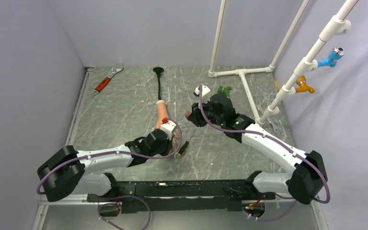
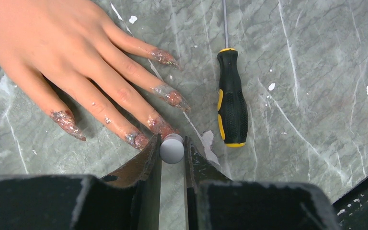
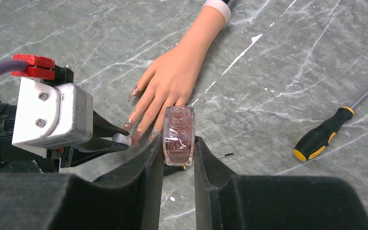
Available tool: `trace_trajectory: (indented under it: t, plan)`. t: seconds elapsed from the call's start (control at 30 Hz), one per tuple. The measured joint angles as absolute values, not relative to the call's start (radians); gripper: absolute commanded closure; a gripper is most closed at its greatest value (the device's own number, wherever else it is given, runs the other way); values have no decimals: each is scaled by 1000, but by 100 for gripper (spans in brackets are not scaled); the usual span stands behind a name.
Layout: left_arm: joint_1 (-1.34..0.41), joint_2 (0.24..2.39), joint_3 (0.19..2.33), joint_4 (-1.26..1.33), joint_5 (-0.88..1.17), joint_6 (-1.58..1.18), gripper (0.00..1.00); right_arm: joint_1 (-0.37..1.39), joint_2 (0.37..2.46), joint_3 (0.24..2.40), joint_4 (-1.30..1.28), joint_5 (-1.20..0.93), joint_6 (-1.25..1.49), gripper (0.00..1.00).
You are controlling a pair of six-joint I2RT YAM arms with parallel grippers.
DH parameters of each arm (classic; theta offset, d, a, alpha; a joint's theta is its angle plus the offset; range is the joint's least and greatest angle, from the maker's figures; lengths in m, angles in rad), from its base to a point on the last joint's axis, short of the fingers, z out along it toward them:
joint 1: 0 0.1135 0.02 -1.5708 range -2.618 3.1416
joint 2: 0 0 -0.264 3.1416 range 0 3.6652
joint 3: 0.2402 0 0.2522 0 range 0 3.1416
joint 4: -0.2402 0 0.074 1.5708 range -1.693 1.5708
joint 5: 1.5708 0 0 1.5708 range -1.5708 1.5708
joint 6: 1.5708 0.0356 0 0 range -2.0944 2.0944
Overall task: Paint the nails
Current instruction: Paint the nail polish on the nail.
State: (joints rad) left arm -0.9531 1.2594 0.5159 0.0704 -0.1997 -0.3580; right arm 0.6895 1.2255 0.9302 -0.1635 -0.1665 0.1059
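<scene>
The peach mannequin hand (image 2: 52,43) lies palm down on the grey table, fingers pointing toward the arms; it also shows in the top view (image 1: 161,112) and the right wrist view (image 3: 172,79). Its nails (image 2: 172,97) carry patchy glittery reddish-silver polish. My left gripper (image 2: 172,143) is shut on a small round grey-white brush cap (image 2: 172,149), right at the tip of one of the middle fingers (image 2: 159,125). The brush itself is hidden. My right gripper (image 3: 178,143) is shut on a clear polish bottle (image 3: 178,134) with reddish glitter, held well above the table, to the right of the hand.
A black-and-yellow screwdriver (image 2: 232,103) lies just right of the fingers, also seen in the top view (image 1: 182,149). A red-handled wrench (image 1: 104,82) lies at the back left. A white pipe frame (image 1: 242,73) with blue and orange taps stands at the back right.
</scene>
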Motion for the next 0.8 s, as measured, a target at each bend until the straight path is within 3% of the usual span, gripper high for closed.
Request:
trace_trajectory:
  t: [0.8]
  plan:
    - [-966, 1252, 493, 70, -200, -370, 100, 690, 1225, 930, -163, -166, 106, 100]
